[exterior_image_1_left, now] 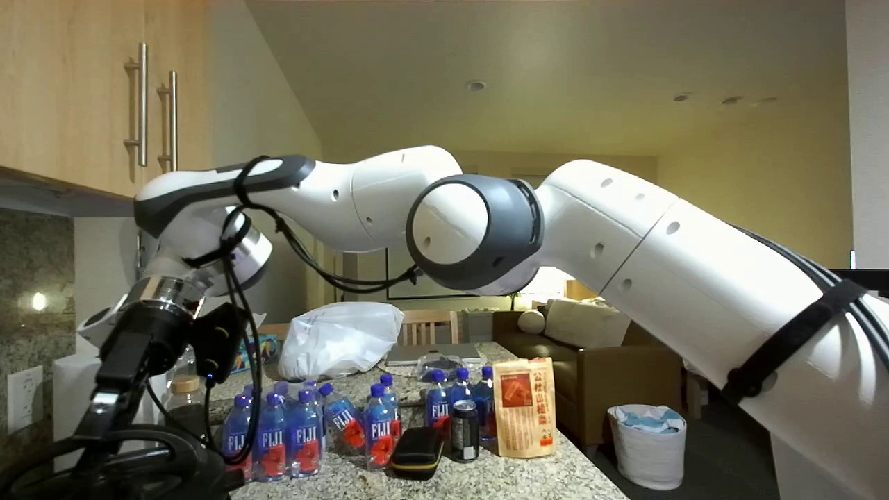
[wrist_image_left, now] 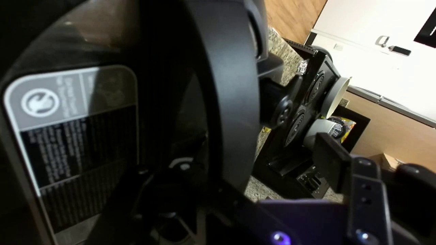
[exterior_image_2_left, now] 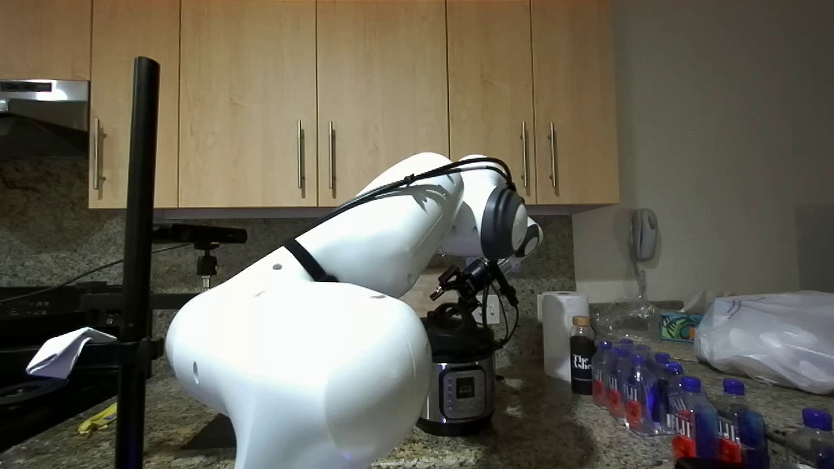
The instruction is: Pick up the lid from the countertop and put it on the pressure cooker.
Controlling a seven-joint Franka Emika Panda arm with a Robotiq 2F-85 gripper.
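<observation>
Exterior view, lid (exterior_image_2_left: pixel 458 342) seemingly on cooker (exterior_image_2_left: pixel 462 392), label (wrist_image_left: pixel 75 149) in wrist view

The round, domed lid (exterior_image_2_left: pixel 459 340) seems black, though dimly lit. The cylindrical metal pressure cooker (exterior_image_2_left: pixel 457 394) is silver above a black base. Near the edge of the speckled grey-beige stone countertop (exterior_image_1_left: pixel 528 480), a flat tan pouch (exterior_image_1_left: pixel 525 410) carries red lettering. Blue-capped plastic bottles (exterior_image_1_left: pixel 304 432) show red flowers.
</observation>
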